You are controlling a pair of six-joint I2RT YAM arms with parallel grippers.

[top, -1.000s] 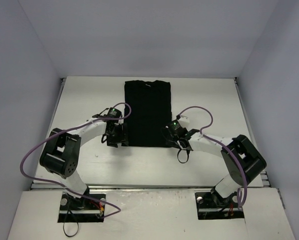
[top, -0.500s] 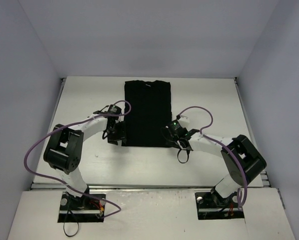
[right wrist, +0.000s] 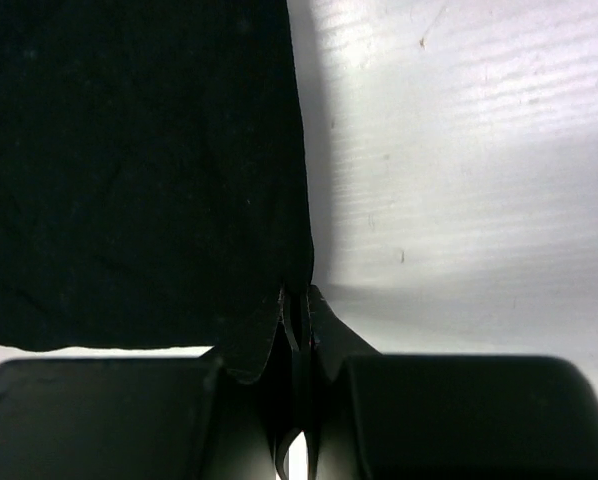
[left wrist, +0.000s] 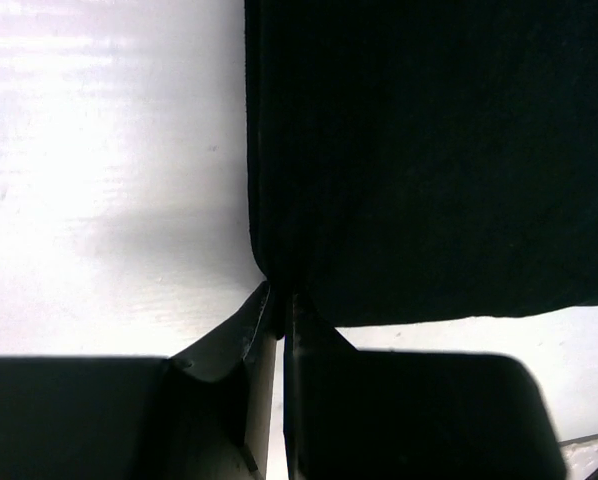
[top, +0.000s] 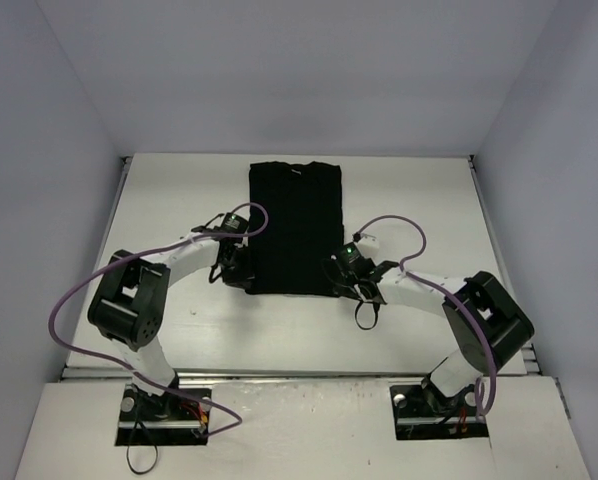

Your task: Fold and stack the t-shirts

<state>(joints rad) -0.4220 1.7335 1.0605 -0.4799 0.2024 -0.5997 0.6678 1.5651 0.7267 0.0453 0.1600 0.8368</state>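
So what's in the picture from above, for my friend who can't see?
A black t-shirt, folded into a long rectangle, lies flat on a white table. Two white robot arms reach in from the near edge; the left arm and the right arm each have their jaws shut on one near corner of the shirt.

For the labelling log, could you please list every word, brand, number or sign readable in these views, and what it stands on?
No text can be read in any view.
The black t-shirt shows only a small pale mark at its collar, too small to read.
The white table carries no writing.
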